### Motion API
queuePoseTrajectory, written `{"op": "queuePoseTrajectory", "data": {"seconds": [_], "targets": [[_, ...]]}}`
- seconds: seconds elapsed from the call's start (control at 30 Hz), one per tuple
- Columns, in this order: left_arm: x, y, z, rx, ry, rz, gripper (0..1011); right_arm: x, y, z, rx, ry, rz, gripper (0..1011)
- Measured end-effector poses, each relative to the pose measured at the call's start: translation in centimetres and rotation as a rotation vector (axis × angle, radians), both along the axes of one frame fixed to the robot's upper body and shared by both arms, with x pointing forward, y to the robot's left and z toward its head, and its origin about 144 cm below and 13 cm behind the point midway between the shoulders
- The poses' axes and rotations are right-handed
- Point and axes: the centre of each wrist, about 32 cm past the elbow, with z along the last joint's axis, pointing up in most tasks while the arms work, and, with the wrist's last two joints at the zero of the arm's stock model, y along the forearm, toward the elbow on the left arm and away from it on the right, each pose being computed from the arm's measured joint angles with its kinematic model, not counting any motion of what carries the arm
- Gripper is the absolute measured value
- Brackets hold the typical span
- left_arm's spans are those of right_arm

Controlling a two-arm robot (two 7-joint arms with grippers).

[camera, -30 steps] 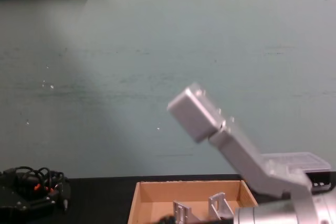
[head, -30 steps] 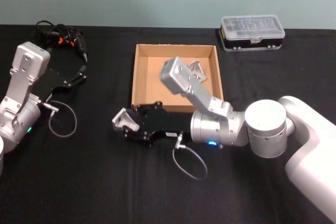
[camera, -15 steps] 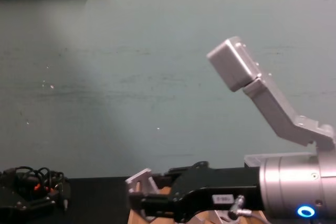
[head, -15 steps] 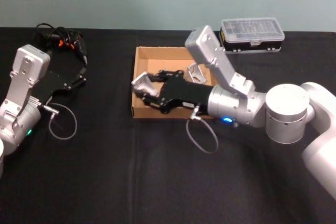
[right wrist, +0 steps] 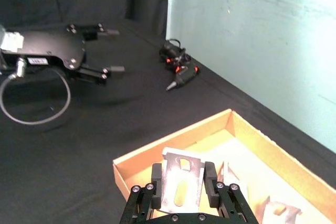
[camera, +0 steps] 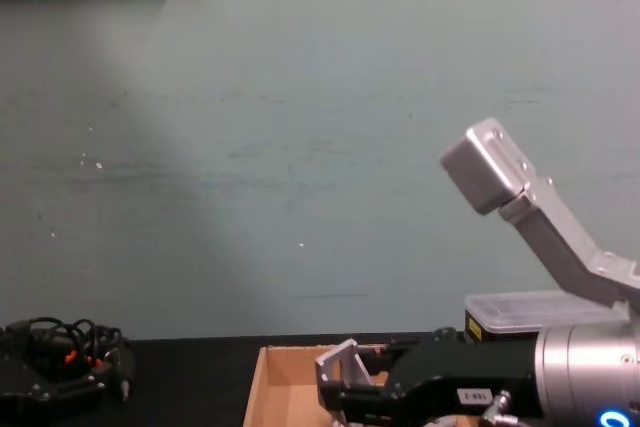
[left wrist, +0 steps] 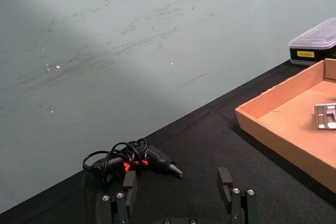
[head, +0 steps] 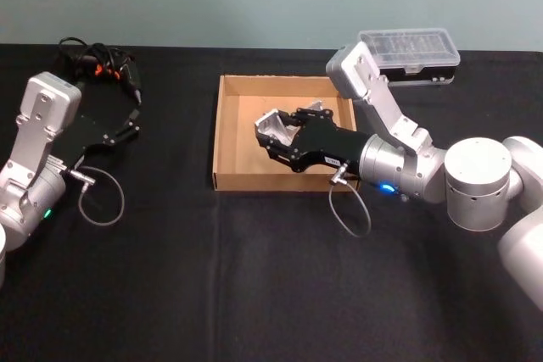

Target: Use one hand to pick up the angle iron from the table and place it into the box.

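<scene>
While the right hand (head: 273, 135) hangs over the middle of the box (head: 224, 116), it has an angle iron (head: 275, 125) clamped between its black fingers (head: 293, 116), and the right wrist view shows it plainly: the slotted silver angle iron (right wrist: 180, 184) pinched from both sides by the fingertips (right wrist: 156, 178), held above the tan floor of the box (right wrist: 173, 144). From the chest view the angle iron (camera: 338, 367) rides in front of the far wall of the box (camera: 258, 387), gripped at the tip of the right hand (camera: 345, 387), with the silver arm angling up toward 1 o'clock behind it.

Deeper inside the box, toward 1 o'clock of the held piece in the head view, another silver bracket (head: 316, 108) lies on the floor near the far wall; the left wrist view catches a bracket (left wrist: 326, 116) on the floor too.

Over at 9 o'clock of the box, well apart from it, the left hand (head: 131, 120) hangs over the black table (head: 170, 294), its fingers (left wrist: 226, 183) spread apart with nothing between them. A black glue gun with coiled cable (head: 97, 61) sits at 11 o'clock of that hand near the table's far edge. A black case with a clear lid (head: 407, 54) stands at 2 o'clock of the box, beside the right arm's silver link.
</scene>
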Motion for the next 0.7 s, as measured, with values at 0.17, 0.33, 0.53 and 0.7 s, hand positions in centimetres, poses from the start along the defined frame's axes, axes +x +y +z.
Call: {"op": "queuePoseTrajectory", "data": {"seconds": [0.17, 0.33, 0.53, 0.7], "targets": [[0.0, 0.0, 0.0, 0.0, 0.0, 0.0, 1000, 0.5, 0.2, -0.7, -0.018, 0.012, -0.006, 482], [0.0, 0.0, 0.0, 0.0, 0.0, 0.0, 1000, 0.9, 0.5, -1.1, -0.031, 0.017, -0.005, 482], [0.0, 0.0, 0.0, 0.0, 0.0, 0.0, 1000, 1.3, 1.0, -1.4, -0.045, 0.024, -0.007, 482], [0.0, 0.0, 0.0, 0.0, 0.0, 0.0, 1000, 1.4, 1.0, -1.5, -0.051, 0.026, -0.012, 482]]}}
